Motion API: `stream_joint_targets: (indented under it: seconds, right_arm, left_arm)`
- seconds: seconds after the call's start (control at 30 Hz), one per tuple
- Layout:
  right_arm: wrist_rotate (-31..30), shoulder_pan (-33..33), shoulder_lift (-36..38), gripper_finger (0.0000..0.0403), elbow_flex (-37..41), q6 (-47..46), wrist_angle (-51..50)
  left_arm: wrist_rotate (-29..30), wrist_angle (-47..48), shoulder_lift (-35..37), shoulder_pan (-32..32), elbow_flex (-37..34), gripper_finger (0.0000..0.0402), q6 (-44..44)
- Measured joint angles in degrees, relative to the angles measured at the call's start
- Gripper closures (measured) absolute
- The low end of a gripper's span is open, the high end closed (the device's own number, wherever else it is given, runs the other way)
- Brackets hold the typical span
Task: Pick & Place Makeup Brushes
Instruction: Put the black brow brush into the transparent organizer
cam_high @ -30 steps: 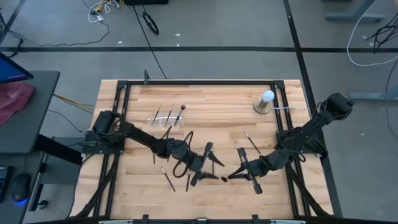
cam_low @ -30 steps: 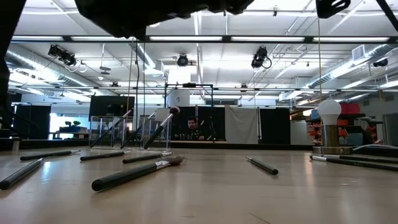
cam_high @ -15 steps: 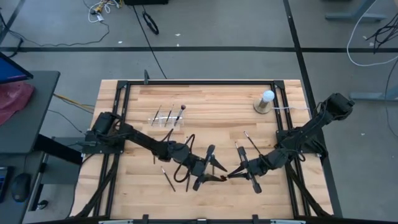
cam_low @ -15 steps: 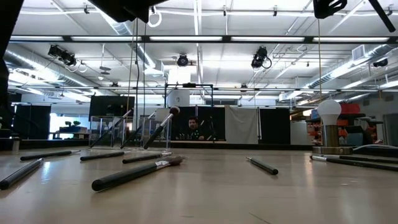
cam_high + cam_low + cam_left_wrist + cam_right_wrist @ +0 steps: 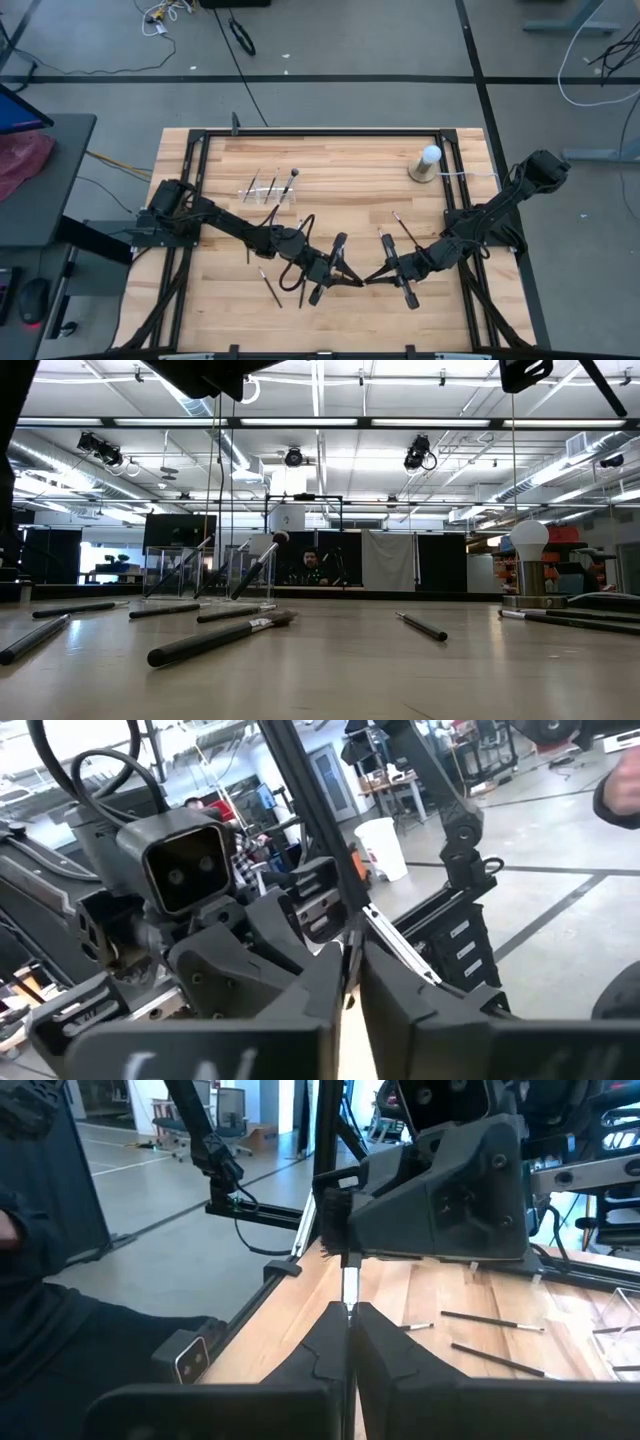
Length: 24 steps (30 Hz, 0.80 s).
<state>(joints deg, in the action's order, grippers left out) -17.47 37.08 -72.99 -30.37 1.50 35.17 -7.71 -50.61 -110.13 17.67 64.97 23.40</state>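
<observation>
Wooden table [image 5: 330, 170], scattered makeup brushes [image 5: 271, 288], clear holder [image 5: 268, 190], white ball lamp [image 5: 427, 163]

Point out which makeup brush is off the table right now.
The brush held between the two grippers, near the table's front middle: left gripper and right gripper each pinch an end. The other brushes lie on the wood or stand in the clear holder.

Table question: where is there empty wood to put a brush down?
Free: the light wooden table between the clear plastic holder and the white ball on its round base. Also the front right corner. Crowded: the front middle, where both end effectors meet over a thin black makeup brush, with loose brushes nearby.
</observation>
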Motion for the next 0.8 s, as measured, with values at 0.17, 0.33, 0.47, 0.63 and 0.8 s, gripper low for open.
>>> stream_joint_targets:
  seconds: [0.17,0.33,0.47,0.63,0.8]
  right_arm:
    - [0.02,0.00,0.00,0.0390,0.00,-1.41,-0.14]
    - [0.03,0.05,0.44,0.0360,-0.04,-4.50,-2.22]
    - [0.00,0.32,3.47,0.0326,-0.09,-8.00,-8.91]
    - [-0.23,0.98,6.77,0.0300,-0.09,-11.42,-15.21]
    - [-4.88,1.25,5.60,0.0297,-0.09,-11.16,-15.63]
  left_arm:
    - [-0.06,0.12,0.00,0.00,0.00,0.0387,0.22]
    - [0.02,1.33,0.19,0.13,-0.01,0.0384,-1.19]
    - [3.58,9.19,3.64,0.32,-0.06,0.0388,-5.52]
    - [18.53,25.23,10.55,1.72,-0.03,0.0386,-12.15]
    - [38.59,46.57,18.65,3.30,-0.02,0.0386,-21.70]
